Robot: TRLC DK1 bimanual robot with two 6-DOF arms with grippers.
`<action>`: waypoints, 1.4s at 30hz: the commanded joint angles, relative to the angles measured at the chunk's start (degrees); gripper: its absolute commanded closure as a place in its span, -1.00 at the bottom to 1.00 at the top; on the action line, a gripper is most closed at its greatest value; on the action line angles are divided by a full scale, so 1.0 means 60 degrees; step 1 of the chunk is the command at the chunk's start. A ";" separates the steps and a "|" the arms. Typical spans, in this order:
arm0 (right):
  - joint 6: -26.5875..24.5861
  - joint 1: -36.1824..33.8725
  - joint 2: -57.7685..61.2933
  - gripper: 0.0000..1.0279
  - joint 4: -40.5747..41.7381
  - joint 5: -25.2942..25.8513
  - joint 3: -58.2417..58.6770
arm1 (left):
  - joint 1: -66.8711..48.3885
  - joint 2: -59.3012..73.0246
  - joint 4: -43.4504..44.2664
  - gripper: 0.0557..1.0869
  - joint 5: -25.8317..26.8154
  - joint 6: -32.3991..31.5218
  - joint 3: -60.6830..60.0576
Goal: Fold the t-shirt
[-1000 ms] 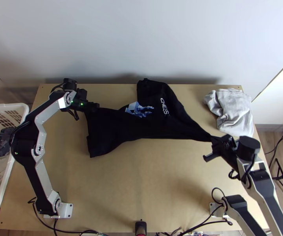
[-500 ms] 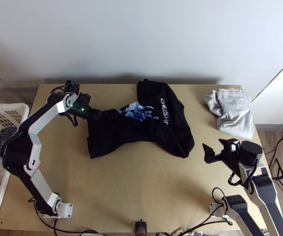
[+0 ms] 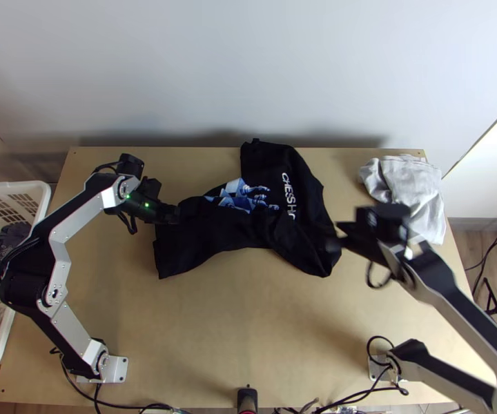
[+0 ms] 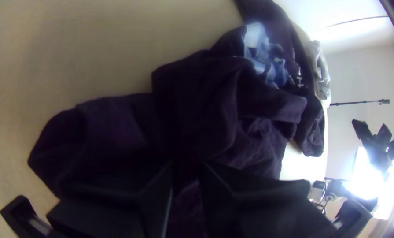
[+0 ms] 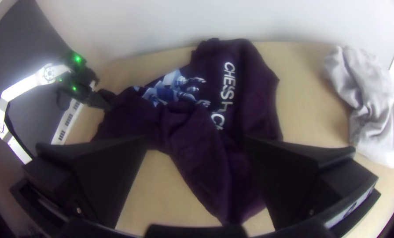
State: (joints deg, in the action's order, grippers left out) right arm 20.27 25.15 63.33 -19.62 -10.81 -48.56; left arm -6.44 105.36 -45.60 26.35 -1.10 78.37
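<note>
1. While the right gripper was at the near right part of the garment, its fingers stood wide apart, nothing pinched.
2. Black t-shirt with blue-and-white print lay across the middle of the light wooden table, rumpled and narrowed at mid-length. Progress, judged: early; no neat fold seen. Left to do: flatten, square the edges, then make every fold.
3. Left gripper was at the shirt's left end; could not tell whether it pinched cloth.
4. Far right: rumpled light-grey cloth, apart from the shirt.
</note>
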 commanded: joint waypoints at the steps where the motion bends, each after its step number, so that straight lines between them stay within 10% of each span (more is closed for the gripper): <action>1: 0.0210 0.1009 0.3273 -0.93 0.0794 -0.0015 -0.1971 | 0.0106 -0.0055 0.0174 0.29 0.0003 -0.0050 -0.0317; 25: -0.0185 0.1405 0.5456 -0.89 0.1043 0.0395 -0.2059 | 0.0545 -0.0466 0.0233 0.29 0.0003 0.0067 -0.0537; 29: -0.0654 0.1536 0.5500 -0.49 0.1043 0.1142 -0.2132 | 0.0472 -0.0451 0.0350 0.29 0.0003 -0.0036 -0.0625; 33: -0.1269 0.1668 0.5470 0.51 0.1145 0.1684 -0.2176 | 0.0458 -0.0524 0.0408 0.30 0.0003 -0.0036 -0.0801; 42: -0.1899 0.1595 0.5089 0.81 0.1189 0.2050 -0.1956 | 0.0575 -0.0612 0.0408 0.29 0.0003 -0.0036 -0.0859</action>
State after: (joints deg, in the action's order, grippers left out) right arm 12.14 34.72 95.66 -12.82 -0.47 -61.36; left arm -3.25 102.21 -43.22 26.33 -1.32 73.49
